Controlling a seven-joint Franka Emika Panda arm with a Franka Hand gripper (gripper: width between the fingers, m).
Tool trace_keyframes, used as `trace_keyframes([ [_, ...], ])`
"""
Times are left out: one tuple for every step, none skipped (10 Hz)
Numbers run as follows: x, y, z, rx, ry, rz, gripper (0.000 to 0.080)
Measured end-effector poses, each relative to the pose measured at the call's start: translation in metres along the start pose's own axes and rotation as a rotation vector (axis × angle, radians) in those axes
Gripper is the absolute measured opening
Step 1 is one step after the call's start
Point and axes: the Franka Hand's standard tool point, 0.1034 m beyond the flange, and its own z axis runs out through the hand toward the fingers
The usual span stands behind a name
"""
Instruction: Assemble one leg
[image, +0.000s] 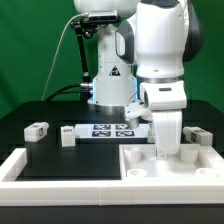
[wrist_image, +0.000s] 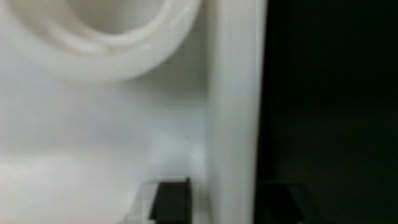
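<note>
Gripper (image: 166, 152) (wrist_image: 228, 205) hangs low over the square piece (image: 170, 178) (wrist_image: 107, 130). In the wrist view its dark fingertips (wrist_image: 169, 200) stand on either side of the raised rim, beside a round socket (wrist_image: 111, 35); whether they clamp the rim I cannot tell. The leg (image: 200, 135) lies loose on the black table (image: 60, 158), near the arm on the exterior view's right. Two more legs (image: 37, 130) (image: 68, 137) lie close together at the left, beside the marker board (image: 108, 128).
</note>
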Motion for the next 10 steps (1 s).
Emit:
trace_keyframes([
  [0.0000, 0.0003, -0.0003, -0.001, 0.000, 0.000, 0.0324],
  [0.0000, 0.0008, -0.0006, -0.003, 0.000, 0.000, 0.0324],
  [0.0001, 0.0013, -0.0010, -0.005, 0.001, 0.000, 0.0498],
  [0.0001, 0.0016, -0.0012, -0.006, 0.001, 0.000, 0.0621],
  [0.0001, 0.0017, -0.0012, -0.006, 0.001, 0.000, 0.0621],
  [0.0001, 0.0018, -0.0013, -0.006, 0.001, 0.000, 0.0642],
  [0.0000, 0.0018, -0.0013, -0.006, 0.001, 0.000, 0.0642],
  [0.0000, 0.0018, -0.0013, -0.006, 0.001, 0.000, 0.0648],
  [0.0000, 0.0018, -0.0013, -0.006, 0.001, 0.000, 0.0648],
  [0.0007, 0.0017, -0.0024, -0.008, 0.001, 0.008, 0.0649],
])
